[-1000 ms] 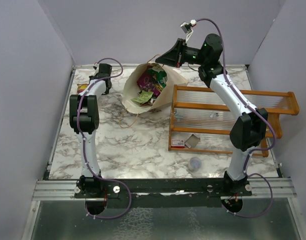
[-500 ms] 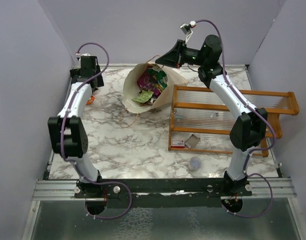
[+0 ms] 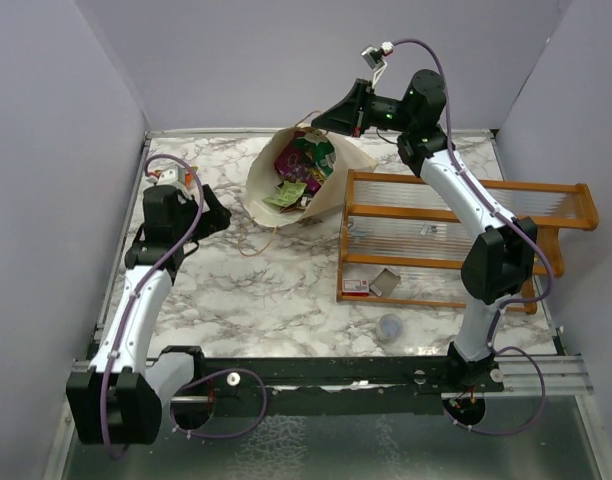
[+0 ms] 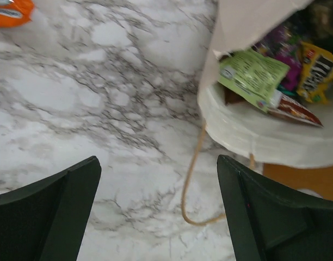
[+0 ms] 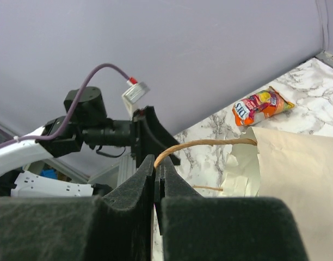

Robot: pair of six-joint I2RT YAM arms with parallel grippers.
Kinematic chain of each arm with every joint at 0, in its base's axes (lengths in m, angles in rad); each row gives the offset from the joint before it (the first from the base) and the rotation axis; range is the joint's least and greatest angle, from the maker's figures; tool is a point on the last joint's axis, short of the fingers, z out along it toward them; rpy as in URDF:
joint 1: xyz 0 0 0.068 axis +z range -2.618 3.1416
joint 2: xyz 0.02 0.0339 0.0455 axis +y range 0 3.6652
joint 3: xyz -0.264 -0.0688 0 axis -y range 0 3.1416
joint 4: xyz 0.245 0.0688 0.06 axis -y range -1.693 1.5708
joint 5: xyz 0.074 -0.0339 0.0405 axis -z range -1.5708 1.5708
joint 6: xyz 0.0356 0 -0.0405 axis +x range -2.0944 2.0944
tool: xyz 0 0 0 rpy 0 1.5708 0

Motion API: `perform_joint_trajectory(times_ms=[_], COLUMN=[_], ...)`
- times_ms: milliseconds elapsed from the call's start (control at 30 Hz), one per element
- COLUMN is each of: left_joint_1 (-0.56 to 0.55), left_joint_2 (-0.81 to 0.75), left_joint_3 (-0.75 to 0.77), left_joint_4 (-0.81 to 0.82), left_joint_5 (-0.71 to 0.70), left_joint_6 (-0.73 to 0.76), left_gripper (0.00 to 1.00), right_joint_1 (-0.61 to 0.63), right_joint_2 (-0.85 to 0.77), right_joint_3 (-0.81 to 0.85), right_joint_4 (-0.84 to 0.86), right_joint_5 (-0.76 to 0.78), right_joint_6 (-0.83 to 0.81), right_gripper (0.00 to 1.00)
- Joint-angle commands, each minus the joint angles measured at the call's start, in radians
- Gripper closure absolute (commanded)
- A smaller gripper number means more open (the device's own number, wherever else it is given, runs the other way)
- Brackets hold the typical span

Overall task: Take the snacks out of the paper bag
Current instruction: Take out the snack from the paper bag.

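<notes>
One orange packet (image 4: 8,11) out left of the paper bag (image 3: 261,185), other snacks (image 3: 304,165) inside; right gripper (image 5: 155,163) pinches its handle (image 5: 210,142), left gripper (image 4: 158,163) gapes empty.

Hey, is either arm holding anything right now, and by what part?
The right tool is shut on the string handle of the paper bag, pinching the thin loop. The left tool is open and empty.

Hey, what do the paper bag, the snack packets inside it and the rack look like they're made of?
The paper bag looks like matte beige paper, creased and slumping softly. The snack packets are probably plastic or foil film: glossy, with bright print. The rack has orange rails that look like stained wood, holding clear ribbed panels, likely plastic, though the look leaves that open.
</notes>
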State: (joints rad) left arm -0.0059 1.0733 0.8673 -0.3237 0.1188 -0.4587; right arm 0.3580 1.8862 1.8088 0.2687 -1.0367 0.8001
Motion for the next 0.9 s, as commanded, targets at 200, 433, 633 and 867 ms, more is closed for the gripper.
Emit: perform_joint_trajectory(times_ms=[200, 433, 633, 867], left_joint_1=[-0.358, -0.500, -0.500, -0.500], left_joint_2=[-0.199, 0.085, 0.237, 0.384], left_joint_3=[-0.073, 0.192, 0.280, 0.336], left_joint_4=[0.123, 0.003, -0.004, -0.058], left_joint_5=[-0.048, -0.149, -0.225, -0.312], left_joint_6=[-0.053, -0.045, -0.402, -0.704], left_gripper=[0.14, 0.25, 0.33, 0.36], right_joint_1=[-0.006, -0.005, -0.006, -0.005], right_joint_2=[-0.031, -0.051, -0.059, -0.079], right_joint_3=[0.020, 0.012, 0.003, -0.001], right_joint_4=[-0.016, -0.026, -0.014, -0.021], right_joint_5=[-0.006, 0.005, 0.016, 0.023], right_joint_6=[-0.035, -0.039, -0.024, -0.031], right_gripper=[0.99, 0.99, 0.99, 0.99])
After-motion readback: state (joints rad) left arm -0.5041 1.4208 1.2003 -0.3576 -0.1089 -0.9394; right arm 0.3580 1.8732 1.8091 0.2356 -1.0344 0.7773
